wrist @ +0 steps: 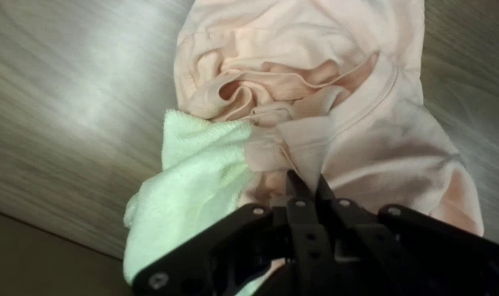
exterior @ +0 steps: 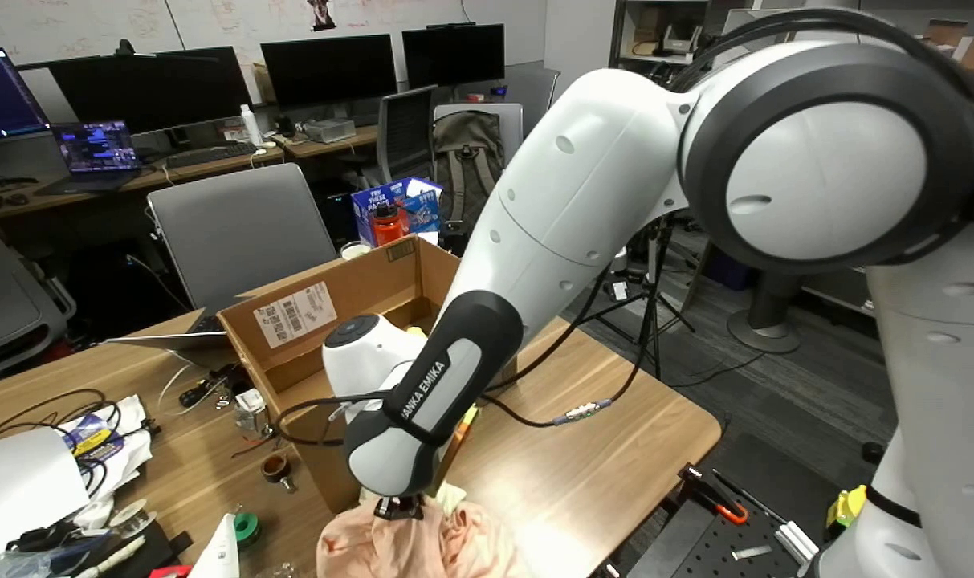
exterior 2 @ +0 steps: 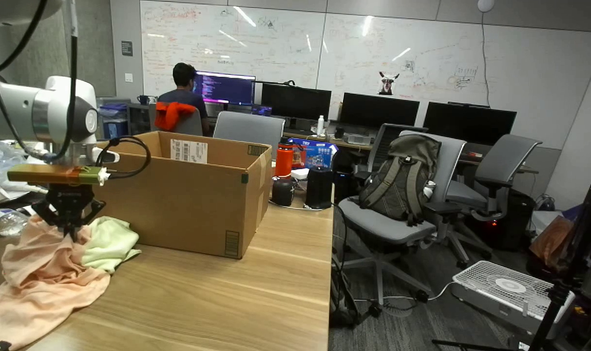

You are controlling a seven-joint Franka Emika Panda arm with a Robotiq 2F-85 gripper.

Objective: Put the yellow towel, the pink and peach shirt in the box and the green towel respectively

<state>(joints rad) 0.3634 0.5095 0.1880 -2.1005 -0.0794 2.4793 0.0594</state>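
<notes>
Reading from the left in an exterior view, we find the peach shirt heaped on the bench, its trailing end cut off by the frame. At its upper part stands the gripper, pointing down; in the wrist view its fingertips are closed about a pinched-up fold, so we judge the shirt grasped, though most of it lies on the bench. Next comes the pale green towel, touching the shirt; which overlaps the other we cannot tell. Just behind and to the right rises the box, its long wall toward us. On this the coming move turns: we expect the fold to go up over that wall without dragging the towel. The wall hides the box's floor; in an exterior view a yellow scrap, possibly the yellow towel, shows inside, partly blocked by the arm, its extent unclear.
</notes>
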